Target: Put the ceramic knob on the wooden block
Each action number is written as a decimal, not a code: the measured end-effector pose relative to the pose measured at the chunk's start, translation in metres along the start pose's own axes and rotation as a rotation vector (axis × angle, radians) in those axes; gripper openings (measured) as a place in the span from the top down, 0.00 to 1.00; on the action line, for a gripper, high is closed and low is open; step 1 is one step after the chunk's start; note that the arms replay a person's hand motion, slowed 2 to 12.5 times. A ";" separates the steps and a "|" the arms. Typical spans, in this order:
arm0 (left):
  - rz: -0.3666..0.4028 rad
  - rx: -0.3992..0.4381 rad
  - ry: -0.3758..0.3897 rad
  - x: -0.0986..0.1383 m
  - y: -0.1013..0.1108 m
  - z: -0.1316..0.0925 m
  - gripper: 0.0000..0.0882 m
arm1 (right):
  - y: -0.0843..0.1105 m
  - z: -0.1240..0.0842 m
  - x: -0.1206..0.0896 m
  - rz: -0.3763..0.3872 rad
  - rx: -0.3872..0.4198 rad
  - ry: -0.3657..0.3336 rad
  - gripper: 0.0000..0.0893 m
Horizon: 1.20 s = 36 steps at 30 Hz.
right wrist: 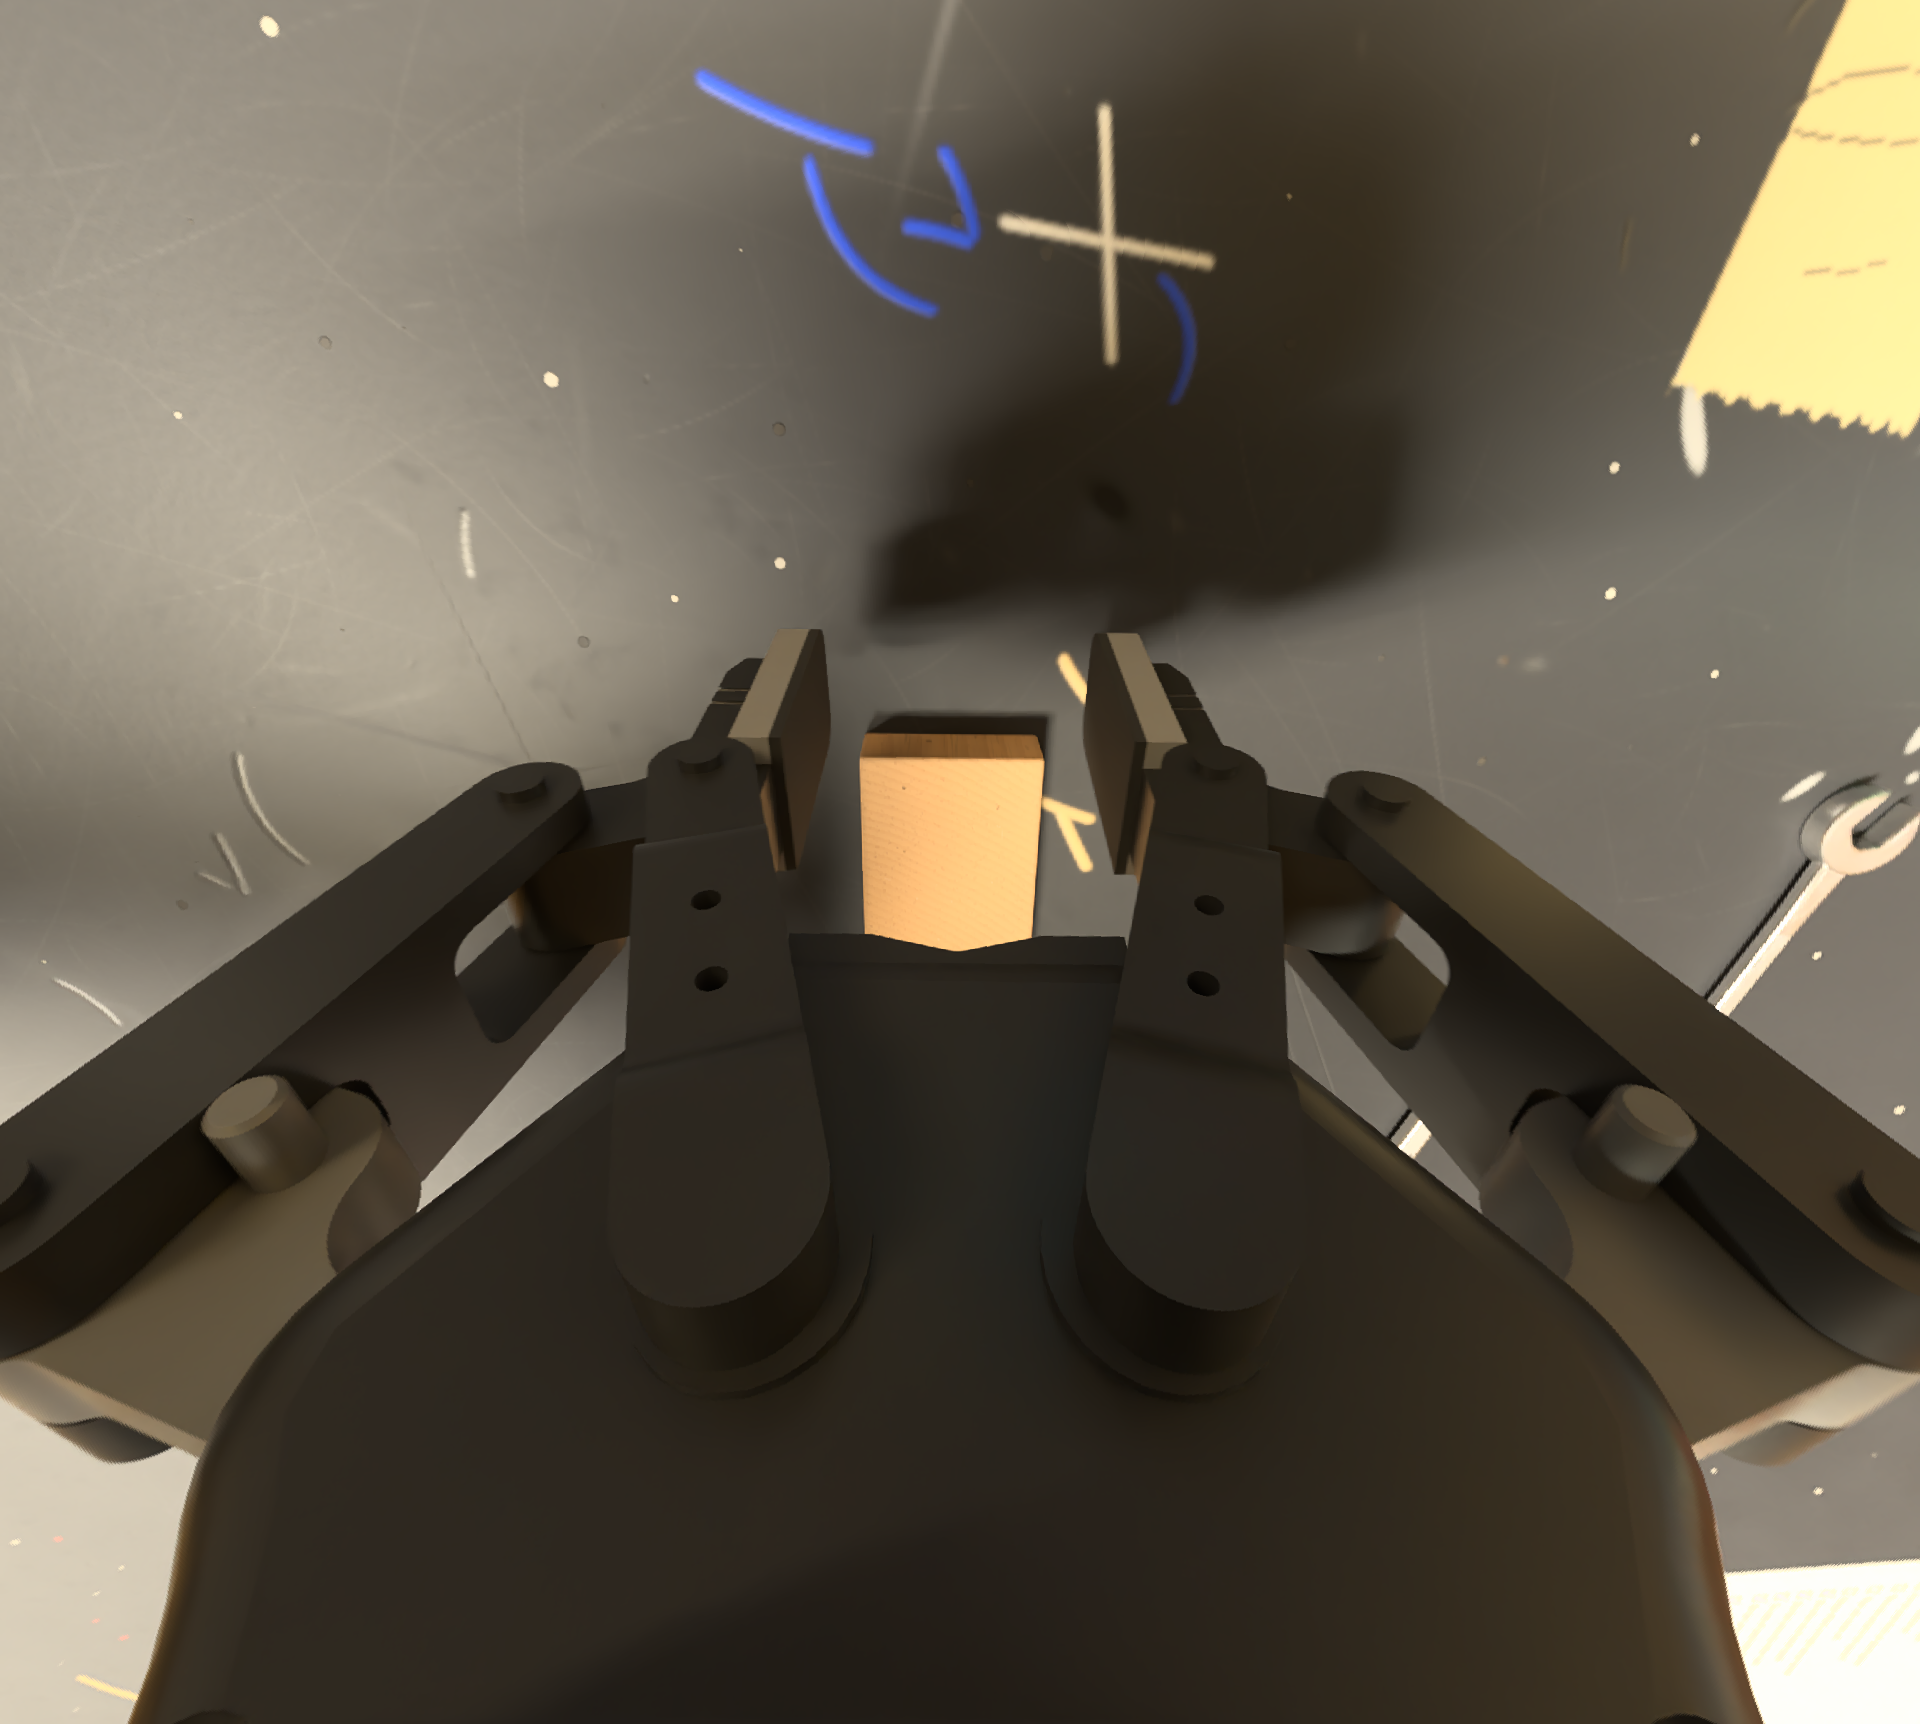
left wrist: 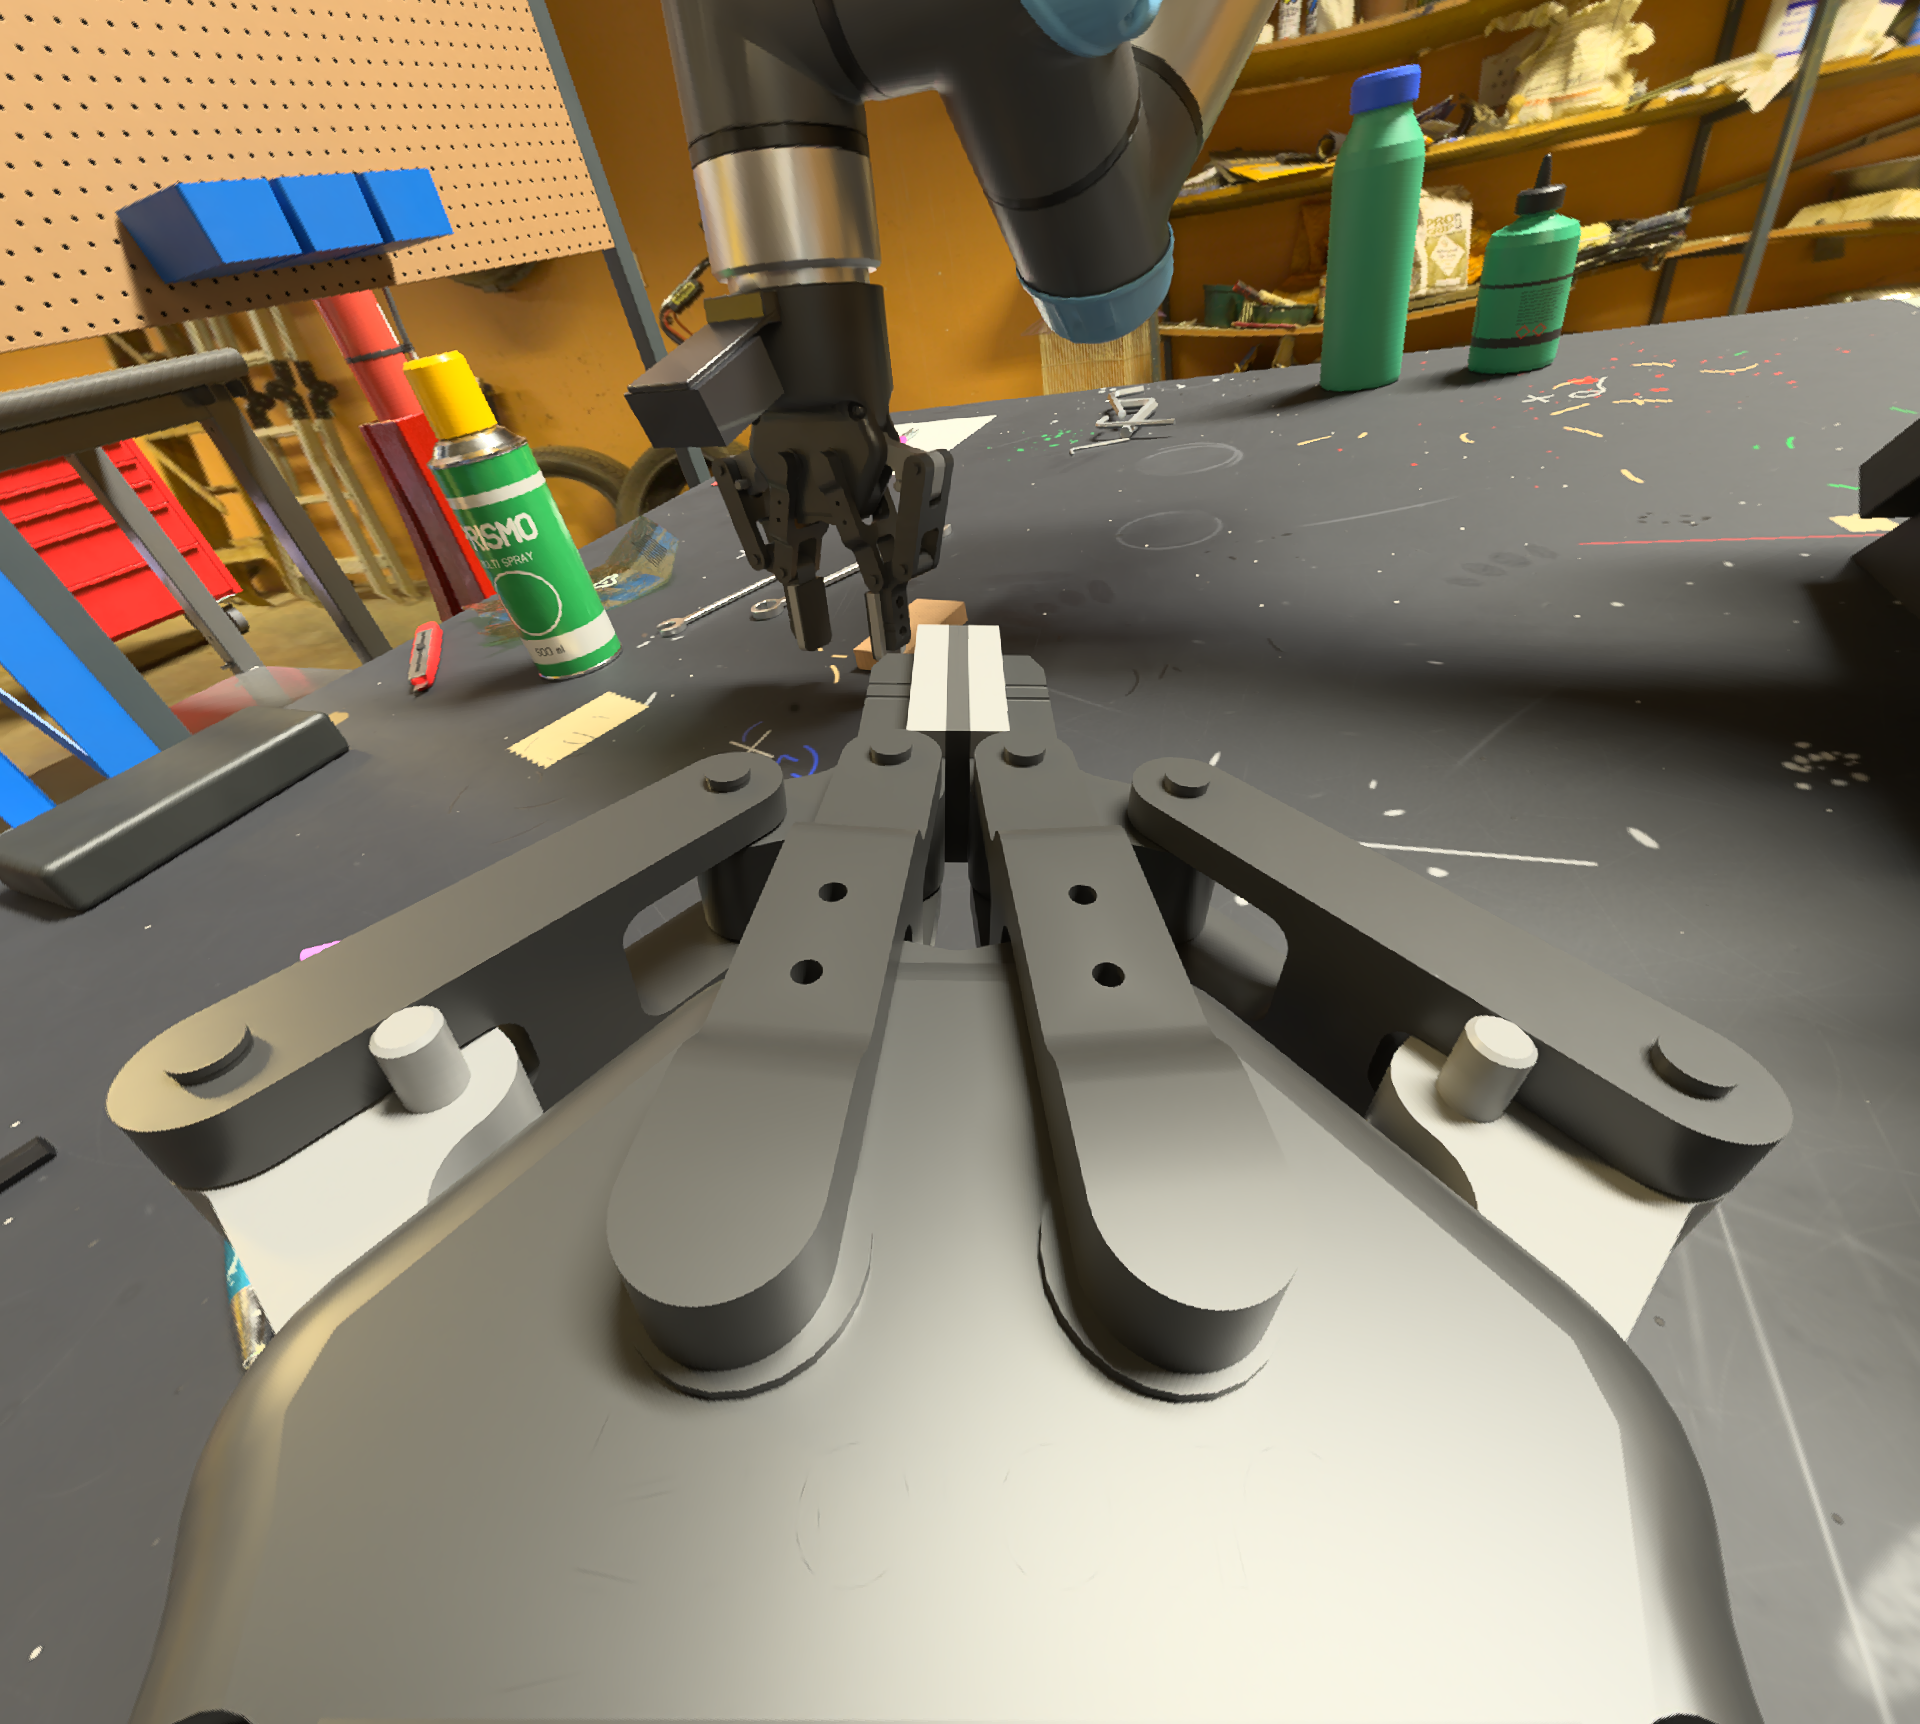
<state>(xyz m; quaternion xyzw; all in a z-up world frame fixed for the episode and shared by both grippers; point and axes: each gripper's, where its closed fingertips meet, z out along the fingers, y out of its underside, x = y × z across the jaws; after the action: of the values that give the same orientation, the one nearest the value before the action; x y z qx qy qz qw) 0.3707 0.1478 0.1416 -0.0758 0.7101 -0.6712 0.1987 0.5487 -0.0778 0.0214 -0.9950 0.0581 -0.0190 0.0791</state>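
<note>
The wooden block (right wrist: 951, 833) is a light tan rectangular piece lying on the dark table (right wrist: 312, 324). In the right wrist view my right gripper (right wrist: 956, 687) is open above it, with the block lying between and below the two fingers. In the left wrist view the block (left wrist: 938, 612) shows only partly, behind my left fingertips and the right gripper (left wrist: 850, 630), which hangs just over it. My left gripper (left wrist: 956, 677) is shut with its pads together and nothing visible between them. No ceramic knob shows in either view.
A green spray can (left wrist: 525, 552), a red utility knife (left wrist: 424, 654) and a wrench (left wrist: 717, 609) lie to the left. Two green bottles (left wrist: 1371, 240) stand at the back. A black bar (left wrist: 166, 801) sits at the left, and a yellow paper scrap (right wrist: 1808, 220) is nearby.
</note>
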 end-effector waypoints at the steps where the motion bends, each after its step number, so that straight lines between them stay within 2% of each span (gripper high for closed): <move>1: 0.000 -0.002 0.001 0.000 0.000 0.000 1.00 | 0.001 -0.001 0.001 0.008 -0.004 0.002 0.47; 3: 0.000 -0.006 0.002 0.000 0.001 0.001 1.00 | 0.004 -0.004 0.003 0.024 -0.007 0.011 0.38; 5: 0.002 -0.010 0.002 0.000 0.002 0.001 1.00 | 0.003 -0.010 0.004 0.030 0.007 0.022 0.35; 9: 0.006 -0.014 -0.002 0.000 0.003 0.002 1.00 | -0.003 -0.031 0.005 0.037 0.061 0.074 0.35; 13: 0.012 -0.011 -0.012 -0.002 0.003 0.001 1.00 | -0.016 -0.062 0.001 0.022 0.139 0.153 0.39; 17: 0.014 -0.003 -0.022 -0.004 0.001 0.000 1.00 | -0.034 -0.092 -0.015 -0.013 0.215 0.210 0.43; 21: 0.015 0.003 -0.031 -0.006 -0.001 -0.001 1.00 | -0.057 -0.108 -0.045 -0.056 0.277 0.207 0.47; 24: 0.018 0.007 -0.039 -0.007 -0.002 -0.002 1.00 | -0.073 -0.108 -0.072 -0.092 0.302 0.181 0.47; 27: 0.023 0.011 -0.046 -0.008 -0.004 -0.003 1.00 | -0.089 -0.101 -0.098 -0.123 0.314 0.151 0.46; 36: 0.042 0.021 -0.066 -0.010 -0.008 -0.008 1.00 | -0.121 -0.057 -0.150 -0.155 0.315 0.095 0.31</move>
<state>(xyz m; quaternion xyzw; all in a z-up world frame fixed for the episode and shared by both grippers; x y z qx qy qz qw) 0.3752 0.1580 0.1511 -0.0809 0.6973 -0.6716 0.2371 0.4110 0.0495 0.0924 -0.9698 -0.0186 -0.0807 0.2293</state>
